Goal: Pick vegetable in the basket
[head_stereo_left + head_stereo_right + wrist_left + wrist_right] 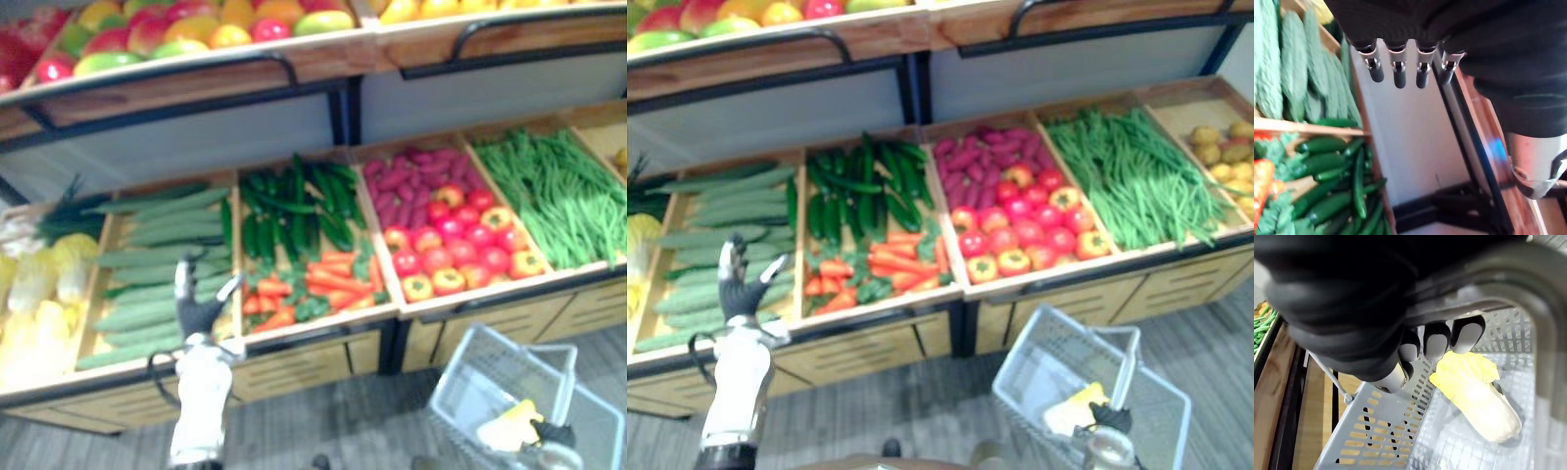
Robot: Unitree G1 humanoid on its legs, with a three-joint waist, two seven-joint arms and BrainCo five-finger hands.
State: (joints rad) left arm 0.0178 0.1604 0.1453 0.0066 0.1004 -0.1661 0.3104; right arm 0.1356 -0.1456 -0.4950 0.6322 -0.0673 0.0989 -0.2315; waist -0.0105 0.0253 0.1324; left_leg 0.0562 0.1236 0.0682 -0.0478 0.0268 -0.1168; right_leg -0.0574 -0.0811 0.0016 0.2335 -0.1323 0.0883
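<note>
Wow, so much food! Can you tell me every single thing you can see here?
fruit: many, red, yellow and green, top shelf
cabbages: several, pale yellow, far-left crate
gourds: many, pale green, next crate
cucumbers: many, dark green, back of middle crate
carrots: many, orange, in front of the cucumbers
sweet potatoes: many, purple, back of following crate
tomatoes: many, red, in front of the sweet potatoes
green beans: many, green, crate further right
potatoes: several, yellowish, far-right crate
basket: one, pale grey, lower right
single cabbage: one, yellow, inside the basket
left hand: open, raised before the gourds
right hand: curled round the basket's handle
</note>
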